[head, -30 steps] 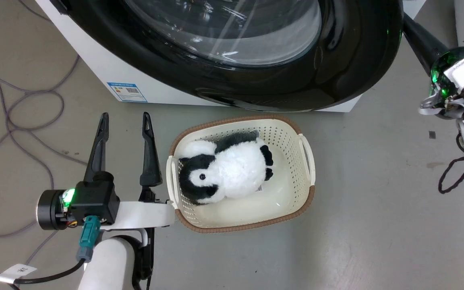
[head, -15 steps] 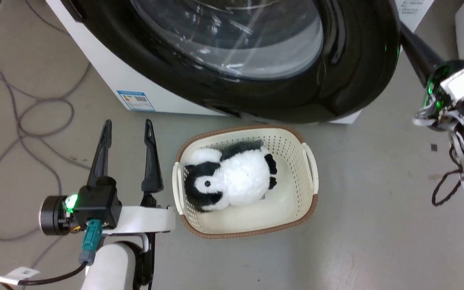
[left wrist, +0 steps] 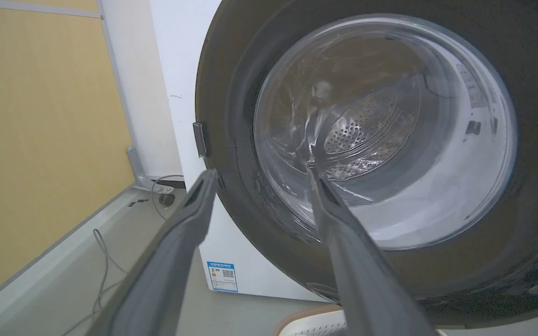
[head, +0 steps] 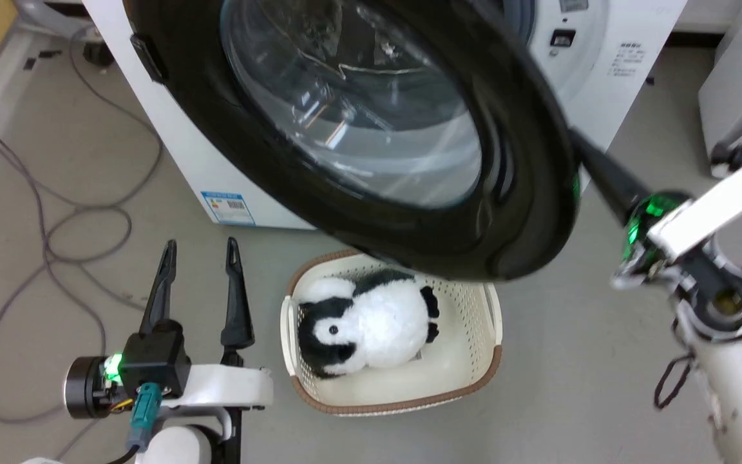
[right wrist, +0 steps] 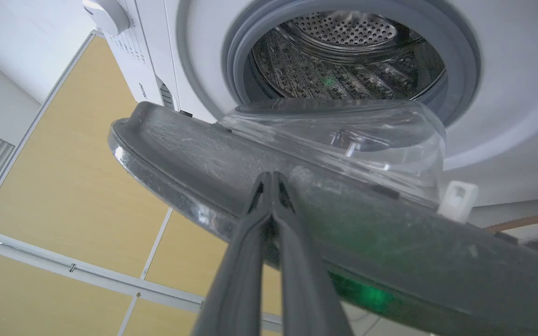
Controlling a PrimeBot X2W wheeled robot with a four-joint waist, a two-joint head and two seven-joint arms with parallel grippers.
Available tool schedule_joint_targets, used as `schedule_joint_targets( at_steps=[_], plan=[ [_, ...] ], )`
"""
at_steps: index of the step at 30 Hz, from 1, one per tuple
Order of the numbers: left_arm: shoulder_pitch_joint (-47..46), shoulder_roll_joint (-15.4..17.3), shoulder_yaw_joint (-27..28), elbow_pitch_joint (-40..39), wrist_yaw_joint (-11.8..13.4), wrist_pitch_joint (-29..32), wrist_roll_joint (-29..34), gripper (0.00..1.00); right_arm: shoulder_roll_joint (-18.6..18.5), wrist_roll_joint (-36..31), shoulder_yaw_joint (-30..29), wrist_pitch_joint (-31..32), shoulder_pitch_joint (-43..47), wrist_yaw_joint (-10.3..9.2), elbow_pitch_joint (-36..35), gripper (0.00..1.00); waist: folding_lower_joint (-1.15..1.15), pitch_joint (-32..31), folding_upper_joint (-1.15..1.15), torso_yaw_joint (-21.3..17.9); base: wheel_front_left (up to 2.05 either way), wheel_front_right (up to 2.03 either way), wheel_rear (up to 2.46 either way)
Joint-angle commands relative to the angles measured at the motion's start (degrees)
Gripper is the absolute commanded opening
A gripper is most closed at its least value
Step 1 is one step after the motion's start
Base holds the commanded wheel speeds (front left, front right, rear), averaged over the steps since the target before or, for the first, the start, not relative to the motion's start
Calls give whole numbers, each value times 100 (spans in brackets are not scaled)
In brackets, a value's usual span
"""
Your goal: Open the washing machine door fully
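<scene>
- Black and glossy, the washing machine door [head: 358,129] is seen standing partly open, angled out from the white washer [head: 603,71], with its hinged side at the head view's left and its free edge at the right.
- Its bulging clear window [right wrist: 343,126] is shown from the inner side in the right wrist view, where the grey-ringed steel drum mouth [right wrist: 343,56] is uncovered behind it.
- The right claw [right wrist: 271,179] is closed on nothing. Its joined tips are laid against the door's inner face near the free edge, and in the head view they are hidden behind that edge.
- The left claw [head: 200,248] is held wide open and empty, pointed at the door's outer face and kept apart from it.
- A cream basket [head: 490,335] holding a plush penguin [head: 371,319] is set on the floor [head: 570,399] just beside the left claw, its far rim overlapped by the door in the head view.
</scene>
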Motion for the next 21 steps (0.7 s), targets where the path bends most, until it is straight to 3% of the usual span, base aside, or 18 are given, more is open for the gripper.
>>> schedule_joint_targets(
  at_steps=[1,21],
  plan=[
    [84,5,25,17,-40,-32,45,100,88,37,81,30,226,9,-82,0,1,-116,0,-10,0,0,0],
    [421,5,73,68,-156,-32,83,100,426,-2,782,-168,1820,9,-1678,0,1,-546,0,166,0,0,0]
  ],
)
